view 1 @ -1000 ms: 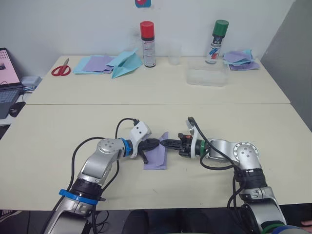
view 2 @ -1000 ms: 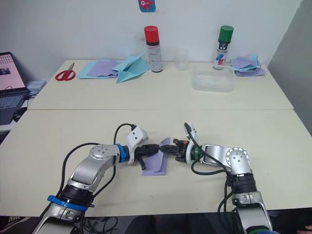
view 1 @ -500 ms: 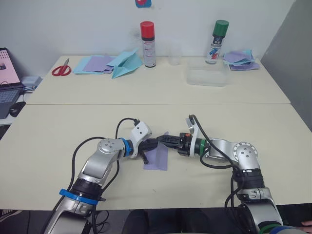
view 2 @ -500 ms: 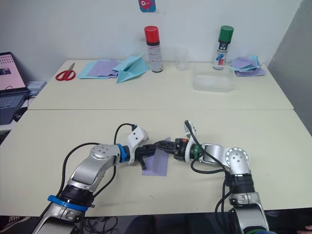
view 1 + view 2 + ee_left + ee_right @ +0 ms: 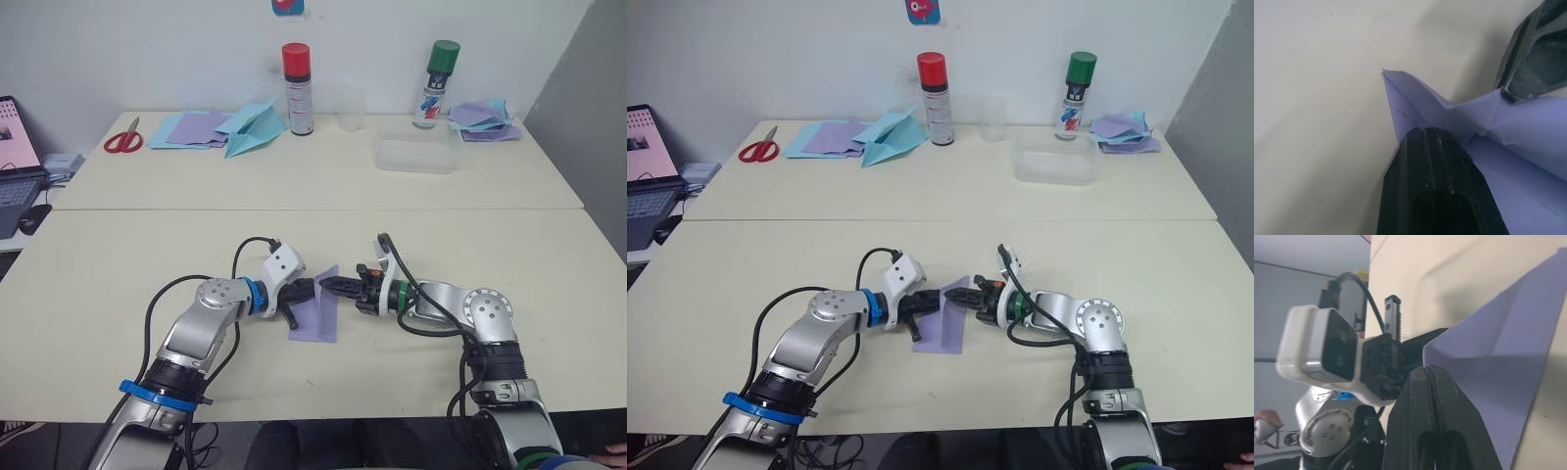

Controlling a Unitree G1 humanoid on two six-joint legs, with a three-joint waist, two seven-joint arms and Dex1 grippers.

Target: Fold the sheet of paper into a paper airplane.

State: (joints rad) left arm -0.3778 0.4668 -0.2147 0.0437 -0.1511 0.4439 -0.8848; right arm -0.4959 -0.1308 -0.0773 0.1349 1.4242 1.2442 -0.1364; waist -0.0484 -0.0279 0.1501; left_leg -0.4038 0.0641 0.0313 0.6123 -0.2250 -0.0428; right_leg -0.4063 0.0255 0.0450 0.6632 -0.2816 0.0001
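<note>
The lavender sheet of paper point(image 5: 315, 315) lies folded into a narrow strip on the near table point(image 5: 118, 274), with a pointed flap point(image 5: 331, 276) raised at its far end. My left gripper point(image 5: 297, 303) is shut. Its fingers point(image 5: 1440, 191) rest on the paper. From the right, my right gripper point(image 5: 326, 285) is shut on the raised flap of the paper point(image 5: 1498, 357). The two gripper tips nearly meet. The paper airplane is on the far table.
The far table holds a red-capped spray can point(image 5: 297, 88), a green-capped can point(image 5: 438, 83), a clear cup point(image 5: 351, 110), a clear plastic box point(image 5: 416, 155), a light blue paper plane point(image 5: 253, 127), flat sheets point(image 5: 191, 128), scissors point(image 5: 122, 139) and crumpled scraps point(image 5: 482, 120). A laptop point(image 5: 15, 166) stands at the far left.
Half a second ago my right gripper reached further left over the paper. It has since drawn back a little to the right. The left arm has hardly moved.
</note>
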